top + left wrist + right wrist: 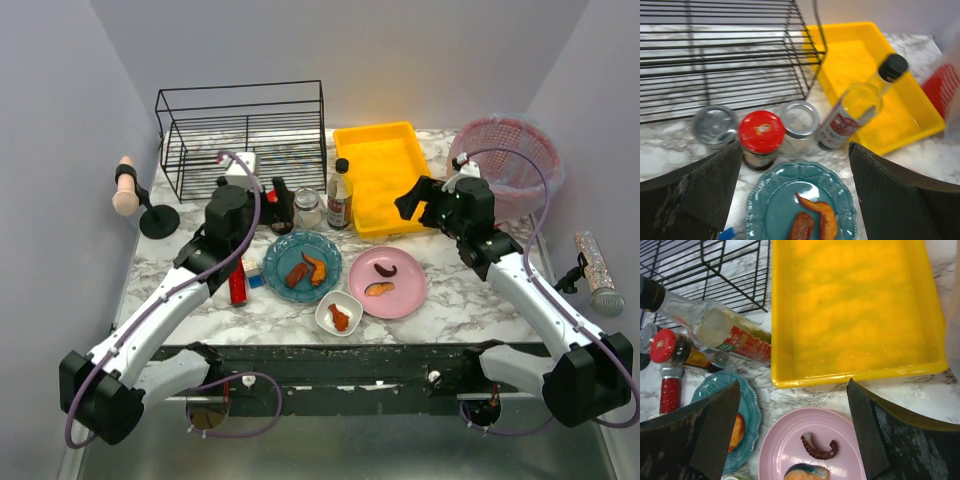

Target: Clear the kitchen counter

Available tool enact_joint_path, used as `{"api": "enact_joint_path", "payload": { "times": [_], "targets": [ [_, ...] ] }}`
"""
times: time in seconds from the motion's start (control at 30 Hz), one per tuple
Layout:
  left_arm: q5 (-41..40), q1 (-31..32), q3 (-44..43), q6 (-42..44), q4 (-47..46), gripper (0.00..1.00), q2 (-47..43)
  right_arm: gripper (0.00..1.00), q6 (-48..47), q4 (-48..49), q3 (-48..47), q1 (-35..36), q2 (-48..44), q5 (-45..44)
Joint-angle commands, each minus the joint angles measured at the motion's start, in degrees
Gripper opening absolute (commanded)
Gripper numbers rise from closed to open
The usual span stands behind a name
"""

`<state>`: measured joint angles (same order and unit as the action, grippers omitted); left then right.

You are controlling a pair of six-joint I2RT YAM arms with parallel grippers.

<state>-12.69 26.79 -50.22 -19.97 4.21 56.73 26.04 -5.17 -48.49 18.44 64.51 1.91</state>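
Marble kitchen counter (pixel 455 305) crowded, I judge clearing unstarted: teal plate (pixel 325 246), sauce bottle (pixel 340 196) untouched; yellow tray (pixel 385 175) at 12 o'clock empty; left gripper (pixel 792 150), right gripper (pixel 794 385) both spread open, empty.

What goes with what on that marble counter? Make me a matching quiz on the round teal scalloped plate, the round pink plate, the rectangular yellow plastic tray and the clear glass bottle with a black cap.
Things
1. round teal scalloped plate
2. round pink plate
3. rectangular yellow plastic tray
4. clear glass bottle with black cap

States
A. stands upright just left of the tray
B. carries a dark curled scrap
C. holds nothing
D. carries two orange-brown pieces

Pairs: 1-D, 2-B, 3-C, 4-A
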Motion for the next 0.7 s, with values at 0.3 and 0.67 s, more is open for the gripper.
{"api": "enact_joint_path", "payload": {
  "times": [0.3, 0.67],
  "targets": [
    [4.60, 13.29, -8.32, 3.09, -5.86, 0.99, 19.55, 0.95, -0.38, -4.94, 3.92, 0.28, -4.57, -9.73],
    [5.40, 13.47, -14.12, 4.15, -12.99, 0.99, 32.91, 0.95, -0.82, -6.61, 4.89, 0.28, -6.68, -11.05]
  ]
}}
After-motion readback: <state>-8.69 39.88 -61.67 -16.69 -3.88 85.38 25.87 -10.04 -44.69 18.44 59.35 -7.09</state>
